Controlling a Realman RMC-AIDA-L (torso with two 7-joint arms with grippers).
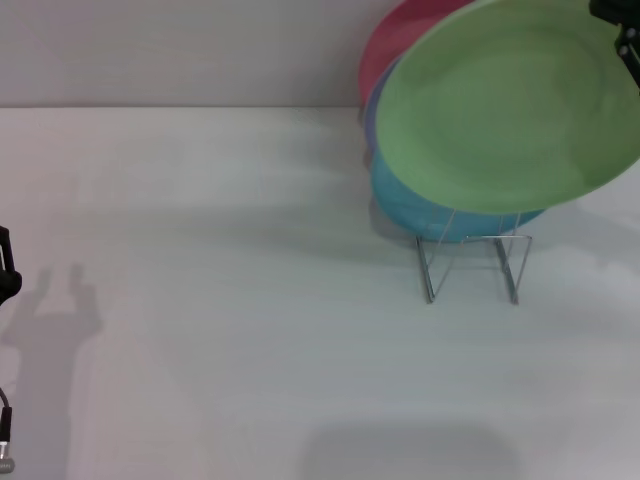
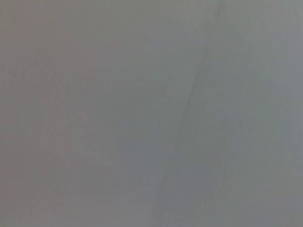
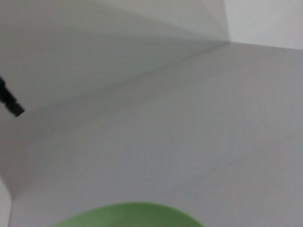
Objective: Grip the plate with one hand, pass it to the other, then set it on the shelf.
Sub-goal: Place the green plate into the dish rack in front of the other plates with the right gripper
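The right gripper (image 1: pixel 622 30) holds the light green plate (image 1: pixel 505 105) by its far right rim, tilted and aloft over the shelf (image 1: pixel 470 262), in front of the turquoise plate (image 1: pixel 440 215); to seat it well I judge it must come down edge-first between the wire dividers. The pink plate (image 1: pixel 400 40) crowds behind, so room lies in front — open table (image 1: pixel 230 300). The left gripper (image 1: pixel 5 275) idles at the left edge; its fingers are partly open.

Four plates: green (image 1: pixel 505 110), turquoise (image 1: pixel 430 215), lavender (image 1: pixel 371 115), pink (image 1: pixel 395 40), one wire rack (image 1: pixel 470 262)
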